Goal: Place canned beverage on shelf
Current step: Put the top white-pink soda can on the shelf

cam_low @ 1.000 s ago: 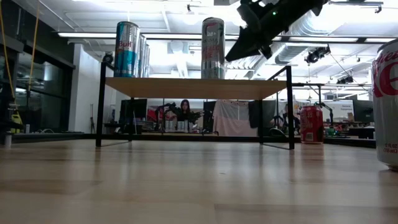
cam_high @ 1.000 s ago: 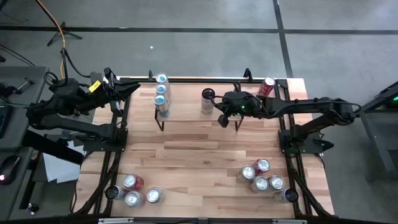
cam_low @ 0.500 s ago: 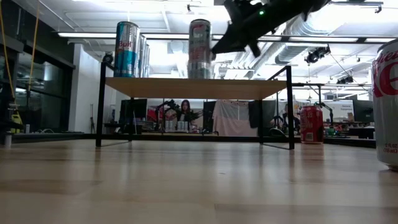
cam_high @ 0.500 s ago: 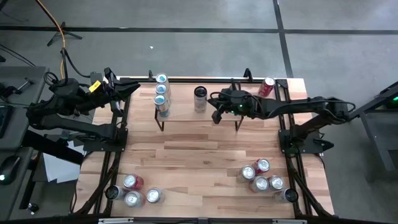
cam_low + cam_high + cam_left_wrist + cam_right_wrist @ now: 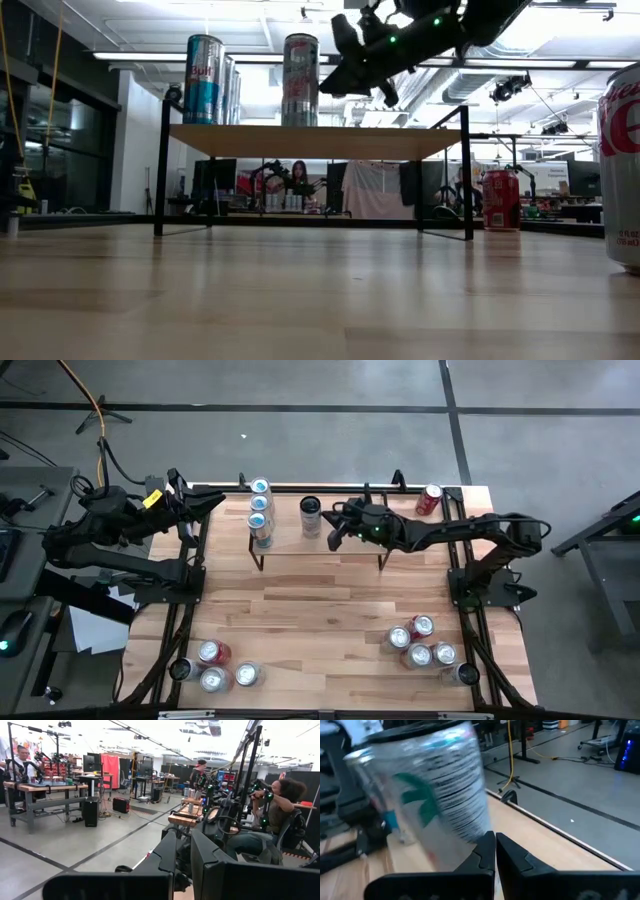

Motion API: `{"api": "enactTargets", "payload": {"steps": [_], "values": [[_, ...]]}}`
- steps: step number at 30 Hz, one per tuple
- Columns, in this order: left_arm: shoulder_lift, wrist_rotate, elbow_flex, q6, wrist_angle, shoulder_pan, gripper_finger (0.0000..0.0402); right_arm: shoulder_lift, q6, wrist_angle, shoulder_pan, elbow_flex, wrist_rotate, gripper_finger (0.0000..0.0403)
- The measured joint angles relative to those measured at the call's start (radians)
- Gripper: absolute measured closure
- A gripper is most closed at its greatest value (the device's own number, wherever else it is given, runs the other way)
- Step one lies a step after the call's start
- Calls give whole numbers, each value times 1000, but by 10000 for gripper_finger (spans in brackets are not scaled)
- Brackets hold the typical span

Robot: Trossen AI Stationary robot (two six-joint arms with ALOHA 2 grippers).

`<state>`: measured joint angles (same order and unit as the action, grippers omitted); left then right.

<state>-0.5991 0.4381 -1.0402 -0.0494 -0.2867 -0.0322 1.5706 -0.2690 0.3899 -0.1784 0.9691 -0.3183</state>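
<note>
High view: four cans stand on the shelf (image 5: 345,545), right claw (image 5: 333,537) pinched shut beside one.

The right pincer (image 5: 333,537), fingers closed, now sits farther left over the shelf (image 5: 350,548). The silver can (image 5: 311,516) stands farther left, nearer the blue cans (image 5: 260,512).

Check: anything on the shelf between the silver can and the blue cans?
No. The high view shows bare shelf between the silver can and the blue cans; the low view shows the same gap.
</note>
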Motion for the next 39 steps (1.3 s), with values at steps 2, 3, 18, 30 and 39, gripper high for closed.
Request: {"api": "enactTargets", "payload": {"steps": [2, 3, 18, 30, 39], "values": [[0, 0, 0, 0, 0, 0, 401, 17, -14, 10, -8, 10, 5, 403], [0, 0, 0, 0, 0, 0, 401, 24, -15, 9, -8, 21, 7, 403], [0, 13, 0, 1, 1, 0, 401, 142, 47, -230, -12, 281, 3, 403], [0, 17, 0, 18, 2, 0, 401, 120, -2, -449, 39, 290, -12, 403], [0, 18, 0, 20, 4, 0, 401, 125, -50, -408, 51, 290, -10, 403]]}}
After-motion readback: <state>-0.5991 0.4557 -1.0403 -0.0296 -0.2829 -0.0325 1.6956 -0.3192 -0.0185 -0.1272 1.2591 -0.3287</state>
